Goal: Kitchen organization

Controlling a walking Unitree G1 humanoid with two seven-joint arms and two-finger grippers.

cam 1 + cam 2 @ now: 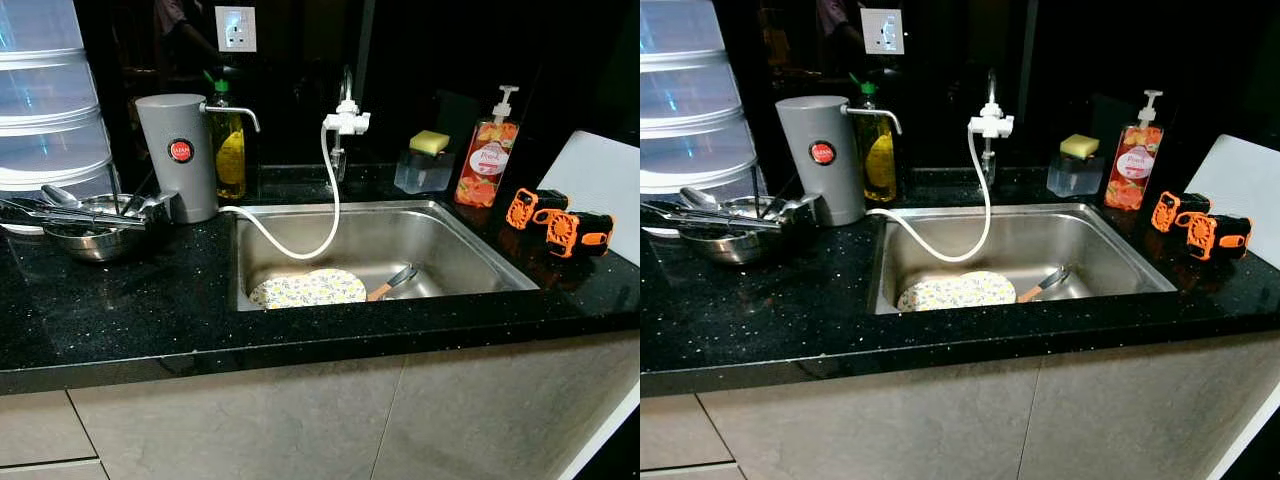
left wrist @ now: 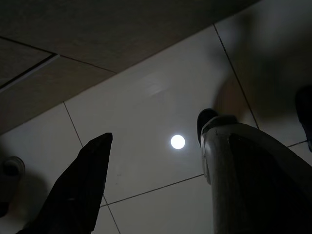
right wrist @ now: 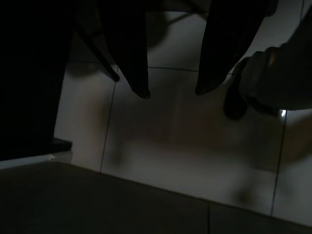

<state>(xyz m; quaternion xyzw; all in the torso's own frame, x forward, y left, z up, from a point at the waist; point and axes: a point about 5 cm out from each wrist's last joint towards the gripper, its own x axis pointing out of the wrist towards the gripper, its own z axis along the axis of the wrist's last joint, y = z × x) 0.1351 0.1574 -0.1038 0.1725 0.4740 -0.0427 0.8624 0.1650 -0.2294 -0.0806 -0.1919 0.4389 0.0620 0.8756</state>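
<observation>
- The black speckled table (image 1: 150, 300) runs across in front of me, above pale cabinet fronts (image 1: 300, 420)
- The steel sink (image 1: 470, 255) is set into the middle of the table; a white hose (image 1: 325, 215) loops from the tap (image 1: 346, 120) down into it
- A stack of clear plastic tiers (image 1: 50, 90) stands at the far left of the table
- A white board (image 1: 605, 185) leans at the far right edge
- A grey water filter canister (image 1: 178, 155) with a red badge stands left of the sink, a yellow-green bottle (image 1: 229, 150) just behind it
- A steel bowl (image 1: 95, 240) left of the canister holds tongs and spoons (image 1: 60, 205)
- In the sink lies a flower-patterned plate (image 1: 308, 289), flat on the bottom, with a wooden-handled utensil (image 1: 392, 283) just to its right
- An orange soap pump bottle (image 1: 487, 155) stands behind the sink's right corner, beside a clear holder with a yellow sponge (image 1: 429, 142)
- Two orange-and-black gadgets (image 1: 560, 222) sit right of the sink (what they are I cannot tell)
- My left gripper (image 2: 156, 161) hangs over pale floor tiles (image 2: 146, 97), fingers spread apart, empty
- My right gripper (image 3: 171, 92) hangs likewise, fingers parted, holding nothing
</observation>
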